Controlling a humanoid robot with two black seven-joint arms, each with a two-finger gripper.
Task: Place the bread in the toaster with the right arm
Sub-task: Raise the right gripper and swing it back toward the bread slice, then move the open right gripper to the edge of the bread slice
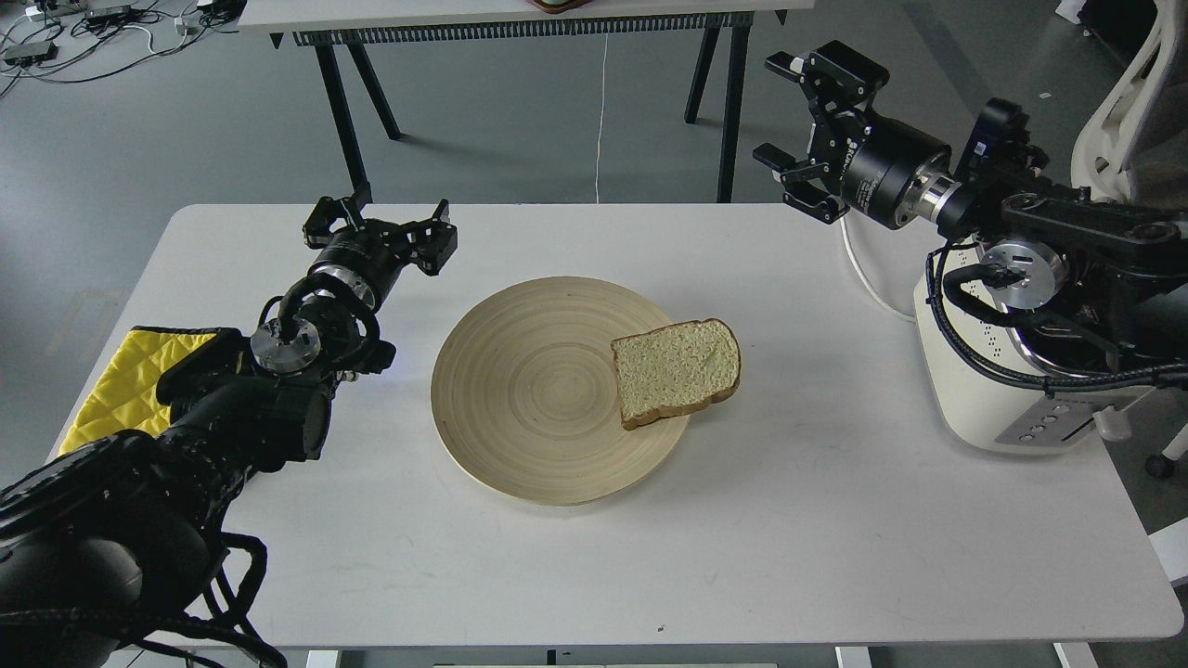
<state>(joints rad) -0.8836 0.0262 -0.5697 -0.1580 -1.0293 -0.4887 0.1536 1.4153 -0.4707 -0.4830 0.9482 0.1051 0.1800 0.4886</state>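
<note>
A slice of pale tan bread with a brown crust lies on the right edge of a round wooden plate in the middle of the white table. The cream-white toaster stands at the table's right edge, its top mostly hidden behind my right arm. My right gripper is open and empty, raised above the table's far right, well up and to the right of the bread. My left gripper is open and empty at the far left of the table.
A yellow quilted cloth lies at the table's left edge under my left arm. A white cable runs from the toaster toward the back edge. Another table's black legs stand behind. A white chair is at the far right.
</note>
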